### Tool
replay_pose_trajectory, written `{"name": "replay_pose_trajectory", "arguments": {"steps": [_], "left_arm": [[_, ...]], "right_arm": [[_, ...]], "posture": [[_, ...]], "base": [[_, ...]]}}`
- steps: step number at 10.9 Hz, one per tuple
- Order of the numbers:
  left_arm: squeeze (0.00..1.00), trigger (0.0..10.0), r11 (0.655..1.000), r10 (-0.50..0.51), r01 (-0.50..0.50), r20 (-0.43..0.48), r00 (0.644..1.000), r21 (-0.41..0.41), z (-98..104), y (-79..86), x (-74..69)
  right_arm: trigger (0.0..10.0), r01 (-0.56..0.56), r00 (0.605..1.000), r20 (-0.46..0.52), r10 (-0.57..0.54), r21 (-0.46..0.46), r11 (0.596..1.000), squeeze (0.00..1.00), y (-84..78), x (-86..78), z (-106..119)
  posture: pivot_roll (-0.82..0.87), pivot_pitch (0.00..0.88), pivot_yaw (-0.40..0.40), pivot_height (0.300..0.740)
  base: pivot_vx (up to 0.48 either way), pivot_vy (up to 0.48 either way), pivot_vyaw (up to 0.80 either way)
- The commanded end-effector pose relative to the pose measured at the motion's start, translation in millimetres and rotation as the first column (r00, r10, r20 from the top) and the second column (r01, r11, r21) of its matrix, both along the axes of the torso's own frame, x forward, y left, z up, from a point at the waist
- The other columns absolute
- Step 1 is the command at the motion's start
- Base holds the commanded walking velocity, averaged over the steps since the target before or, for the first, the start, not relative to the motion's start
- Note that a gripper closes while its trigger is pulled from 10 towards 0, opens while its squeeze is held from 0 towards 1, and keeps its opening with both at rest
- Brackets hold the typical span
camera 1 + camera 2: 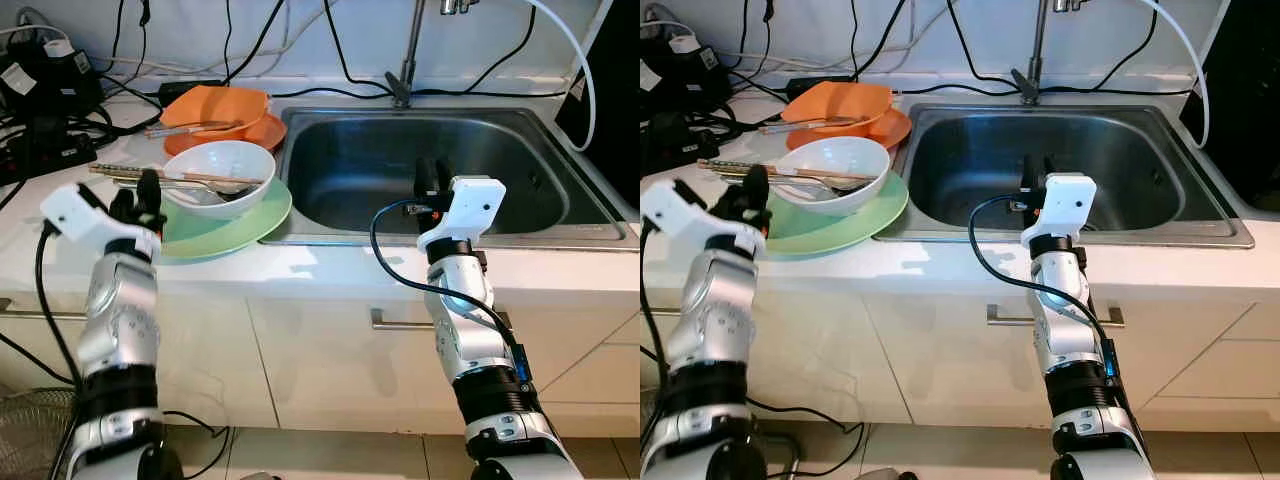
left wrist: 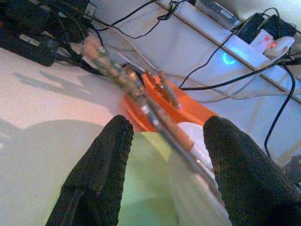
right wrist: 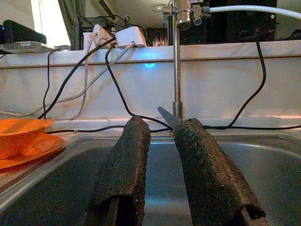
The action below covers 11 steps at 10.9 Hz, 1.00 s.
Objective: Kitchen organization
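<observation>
A white bowl (image 1: pixel 225 160) sits on a pale green plate (image 1: pixel 255 222) on the counter, left of the steel sink (image 1: pixel 350 160). Wooden chopsticks (image 1: pixel 130 172) and a spoon lie across the bowl. Behind it, an orange bowl (image 1: pixel 215 105) rests on an orange plate (image 1: pixel 268 132) with more chopsticks on it. My left gripper (image 1: pixel 136 195) is open at the left ends of the chopsticks and spoon on the white bowl, and the left wrist view shows its fingers (image 2: pixel 110 155) spread on either side of them. My right gripper (image 1: pixel 432 168) hovers over the sink's front edge, slightly open and holding nothing.
Black power strips and tangled cables (image 1: pixel 40 90) crowd the back left of the counter. The faucet (image 1: pixel 403 80) rises behind the sink, and a white hose (image 1: pixel 585 60) hangs at the right. White cabinet fronts with a metal handle (image 1: pixel 400 322) stand below the counter.
</observation>
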<state>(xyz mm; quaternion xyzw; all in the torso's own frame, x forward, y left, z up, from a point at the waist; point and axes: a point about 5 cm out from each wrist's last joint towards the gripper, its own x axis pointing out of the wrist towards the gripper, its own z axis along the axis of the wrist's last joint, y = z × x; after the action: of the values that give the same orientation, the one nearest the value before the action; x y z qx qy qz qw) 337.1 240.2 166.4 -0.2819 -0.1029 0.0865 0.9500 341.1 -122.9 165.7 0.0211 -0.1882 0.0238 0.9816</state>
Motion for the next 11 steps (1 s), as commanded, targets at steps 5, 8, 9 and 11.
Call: {"name": "replay_pose_trajectory", "arguments": {"steps": [5,8,9,11], "left_arm": [[0.0,0.0,1.0,0.008,-0.007,0.017,1.0,-0.001,2,-2.3,5.3],[0.0,0.0,1.0,0.009,-0.009,0.022,1.0,-0.01,1,-9.0,-1.7],[0.0,0.5,1.0,0.005,-0.005,0.023,1.0,-0.009,2,-13.0,-5.1],[0.0,10.0,1.0,-0.001,0.001,0.021,1.0,-0.006,2,-19.7,-10.1]], "right_arm": [[10.0,-0.002,1.0,0.014,0.003,-0.007,1.0,0.0,-0.2,1.2,5],[10.0,-0.006,1.0,0.016,0.007,-0.006,1.0,0.0,0.7,1.7,6],[10.0,-0.007,1.0,0.014,0.007,-0.005,1.0,0.0,0.9,1.5,5],[10.0,-0.01,1.0,0.012,0.01,-0.004,1.0,0.0,2.3,2.0,5]], "posture": [[0.1,0.0,0.052,0.74],[0.1,0.0,0.053,0.74],[0.1,0.0,0.053,0.74],[0.11,0.0,0.051,0.74]], "base": [[0.0,0.0,0.0],[0.0,0.0,0.0],[0.0,0.0,0.0],[0.0,0.0,0.0]]}}
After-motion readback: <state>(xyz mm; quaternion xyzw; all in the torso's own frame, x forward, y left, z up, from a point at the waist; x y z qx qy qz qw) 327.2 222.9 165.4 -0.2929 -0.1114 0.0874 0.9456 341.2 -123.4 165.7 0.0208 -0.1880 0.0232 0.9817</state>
